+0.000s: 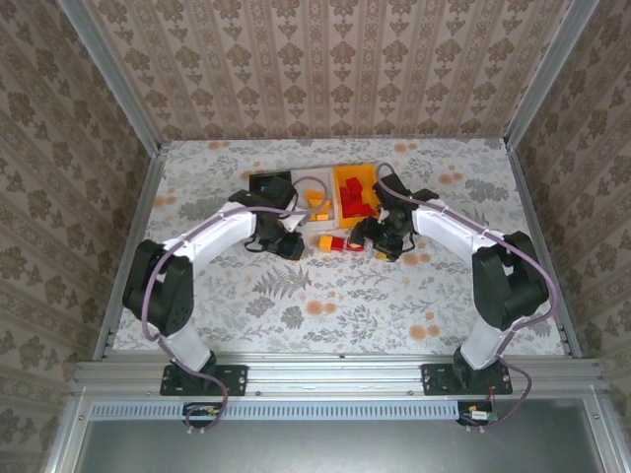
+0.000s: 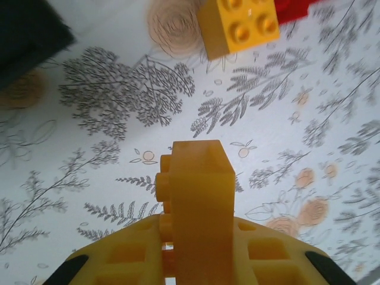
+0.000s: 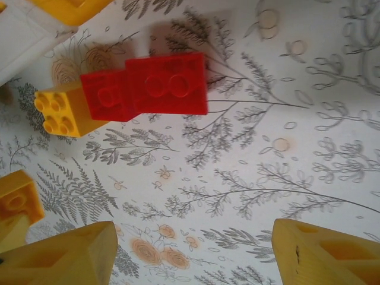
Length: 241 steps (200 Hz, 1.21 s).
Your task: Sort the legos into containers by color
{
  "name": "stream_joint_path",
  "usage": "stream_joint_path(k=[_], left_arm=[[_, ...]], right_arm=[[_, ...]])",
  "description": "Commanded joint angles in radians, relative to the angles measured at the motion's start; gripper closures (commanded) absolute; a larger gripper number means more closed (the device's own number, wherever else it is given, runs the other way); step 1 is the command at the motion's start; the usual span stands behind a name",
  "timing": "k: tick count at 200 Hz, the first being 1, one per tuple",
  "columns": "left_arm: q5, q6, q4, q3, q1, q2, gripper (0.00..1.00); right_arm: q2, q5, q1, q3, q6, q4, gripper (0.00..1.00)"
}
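Left gripper (image 2: 196,246) pinches an orange-yellow Lego brick (image 2: 199,178) tight; right gripper (image 3: 196,249) hangs wide apart above two touching red bricks (image 3: 148,86) on the floral table (image 3: 285,148).

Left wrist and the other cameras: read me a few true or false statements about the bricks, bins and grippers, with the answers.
1. The left gripper is shut on an orange brick. True.
2. Two red bricks lie side by side on the table. True.
3. The right gripper holds a red brick. False: its jaws stand open and empty.
4. The orange-yellow bin holds blue bricks. False: red legos lie in it.
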<state>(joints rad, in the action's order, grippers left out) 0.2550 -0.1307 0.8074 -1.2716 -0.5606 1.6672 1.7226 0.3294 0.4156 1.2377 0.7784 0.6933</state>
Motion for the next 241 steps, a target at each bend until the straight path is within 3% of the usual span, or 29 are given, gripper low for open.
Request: stream_joint_path(k=[1, 32, 105, 140, 182, 241], left_arm=[[0.087, -0.077, 0.009, -0.054, 0.069, -0.032, 0.85], [0.157, -0.133, -0.029, -0.172, 0.15, 0.026, 0.84], [0.168, -0.132, 0.021, -0.535, 0.154, 0.33, 0.83], [0.173, -0.134, 0.035, -0.623, 0.154, 0.414, 0.81], [0.179, -0.145, 0.029, -0.637, 0.148, 0.445, 0.64], [0.147, -0.12, 0.045, -0.618, 0.132, 0.413, 0.49]], right_arm=[[0.014, 0.019, 0.018, 0.029, 0.02, -0.012, 0.3], [-0.003, 0.006, 0.035, 0.015, 0.023, -0.008, 0.3], [-0.122, -0.033, 0.059, -0.106, 0.063, -0.015, 0.29], [-0.175, -0.068, 0.066, -0.133, 0.063, 0.017, 0.29], [-0.205, -0.092, 0.065, -0.142, 0.05, 0.046, 0.28], [-0.169, -0.085, 0.065, -0.118, 0.035, 0.049, 0.27]])
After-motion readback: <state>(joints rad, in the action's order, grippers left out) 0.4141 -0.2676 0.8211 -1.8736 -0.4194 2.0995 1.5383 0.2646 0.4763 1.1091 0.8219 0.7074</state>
